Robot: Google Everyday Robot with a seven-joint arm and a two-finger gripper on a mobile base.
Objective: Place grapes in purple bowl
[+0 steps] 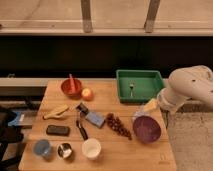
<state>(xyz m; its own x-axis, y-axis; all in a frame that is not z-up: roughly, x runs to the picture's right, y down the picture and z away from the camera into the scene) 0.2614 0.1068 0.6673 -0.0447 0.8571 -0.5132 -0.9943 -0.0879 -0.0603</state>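
The grapes [119,125], a small dark red-purple bunch, lie on the wooden table [125,155] just left of the purple bowl [146,129]. The bowl sits near the table's right edge, its inside turned toward the camera. My white arm [187,87] reaches in from the right. My gripper [154,111] is well above the table, toward the bowl's far right rim, beside a pale yellow object [150,105]. It is right of the grapes and apart from them.
A green tray [150,75] stands at the back right. A red-orange bowl with a stick [71,87], an orange fruit [87,94], a banana [56,111], a black flat object [58,130], a blue packet [93,119], a white cup [91,148] and two small cups fill the left half.
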